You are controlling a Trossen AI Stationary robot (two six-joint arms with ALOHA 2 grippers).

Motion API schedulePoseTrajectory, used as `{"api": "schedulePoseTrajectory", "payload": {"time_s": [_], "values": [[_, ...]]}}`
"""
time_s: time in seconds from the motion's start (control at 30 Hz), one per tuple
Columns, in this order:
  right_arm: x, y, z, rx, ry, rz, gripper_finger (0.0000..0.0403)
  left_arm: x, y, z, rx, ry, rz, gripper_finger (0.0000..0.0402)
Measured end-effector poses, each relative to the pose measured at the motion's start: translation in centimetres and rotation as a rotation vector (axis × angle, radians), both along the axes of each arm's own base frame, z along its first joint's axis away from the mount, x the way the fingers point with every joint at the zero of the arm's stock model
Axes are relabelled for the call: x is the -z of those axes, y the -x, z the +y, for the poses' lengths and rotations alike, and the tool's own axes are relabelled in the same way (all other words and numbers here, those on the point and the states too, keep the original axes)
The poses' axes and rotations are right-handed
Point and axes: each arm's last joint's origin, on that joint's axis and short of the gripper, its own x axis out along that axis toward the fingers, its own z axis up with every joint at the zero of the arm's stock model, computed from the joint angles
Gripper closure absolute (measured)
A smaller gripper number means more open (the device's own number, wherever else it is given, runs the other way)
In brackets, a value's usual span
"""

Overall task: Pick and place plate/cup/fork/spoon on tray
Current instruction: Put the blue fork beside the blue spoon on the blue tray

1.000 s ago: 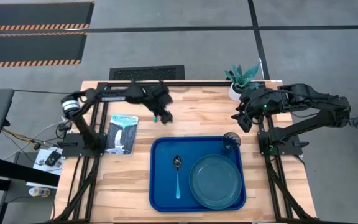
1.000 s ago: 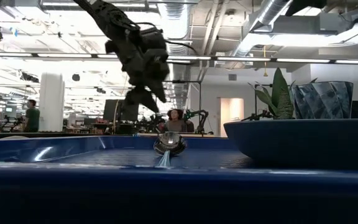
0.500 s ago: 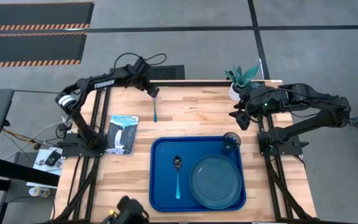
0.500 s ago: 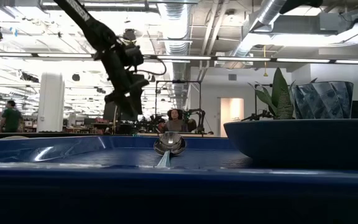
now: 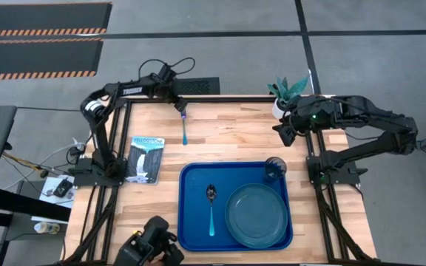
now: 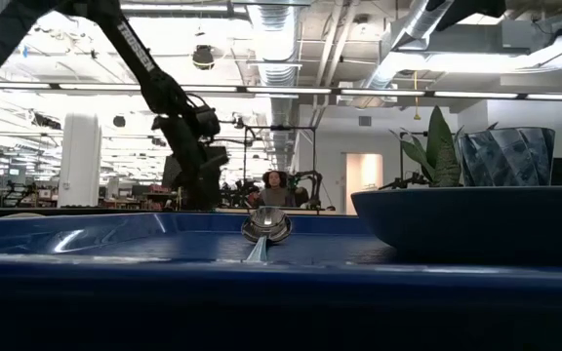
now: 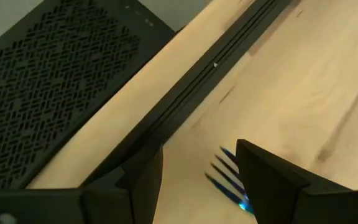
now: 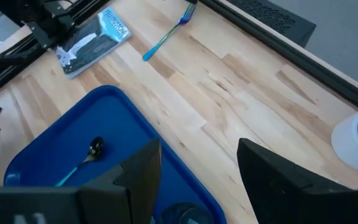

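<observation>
Wooden table (image 5: 235,140), one fork (image 5: 185,131), one tray (image 5: 194,214), both grippers spread.

Bright blue tray (image 5: 191,222) at 6 o'clock — teal blue-grey plate (image 5: 256,215) on it, dark grey-black cup (image 5: 275,168), spoon (image 5: 211,209) with light blue handle and dark metallic bowl. Fork (image 5: 185,127) at 11 o'clock: light blue handle, blue tines. Table (image 5: 228,137) light wood, pale grain streaks. Booklet (image 5: 145,159) at 9 o'clock, dark blue-grey with white patches. White pot (image 5: 280,110), green plant (image 5: 291,88) at 1 o'clock. Both arms dark — black perforated grille (image 5: 174,86) at 12. Floor mats black, orange-striped edges.
</observation>
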Motion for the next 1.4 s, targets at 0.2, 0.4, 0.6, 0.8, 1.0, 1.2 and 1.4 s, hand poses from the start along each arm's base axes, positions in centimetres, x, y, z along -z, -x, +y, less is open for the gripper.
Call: {"api": "schedulePoseTrajectory", "payload": {"time_s": [0.2, 0.4, 0.6, 0.8, 1.0, 1.2, 1.4], "values": [[0.0, 0.0, -0.3, 0.017, -0.007, -0.002, 0.0171, 1.4, -1.2, 0.6, 0.053, 0.01, 0.056, 0.0212], [0.0, 0.0, -0.2, 0.016, -0.006, -0.001, 0.0171, 1.3, -1.2, 0.5, 0.111, 0.023, 0.064, 0.0212], [0.0, 0.0, -0.2, 0.016, -0.006, -0.002, 0.0171, 2.1, -0.5, 0.1, 0.172, 0.09, 0.1, 0.0212], [0.0, 0.0, -0.2, 0.016, -0.006, -0.001, 0.0171, 2.1, -0.4, 0.0, 0.19, 0.085, 0.109, 0.0212], [0.0, 0.0, -0.2, 0.016, -0.006, 0.0, 0.0171, 2.1, -0.4, 0.0, 0.164, 0.106, 0.101, 0.0212], [0.0, 0.0, -0.2, 0.016, -0.006, 0.0, 0.0171, 2.1, -0.4, 0.0, 0.163, 0.133, 0.067, 0.0212], [0.0, 0.0, -0.2, 0.015, -0.005, 0.001, 0.0171, 2.1, -0.4, -0.1, 0.174, 0.149, 0.051, 0.0212]]}}
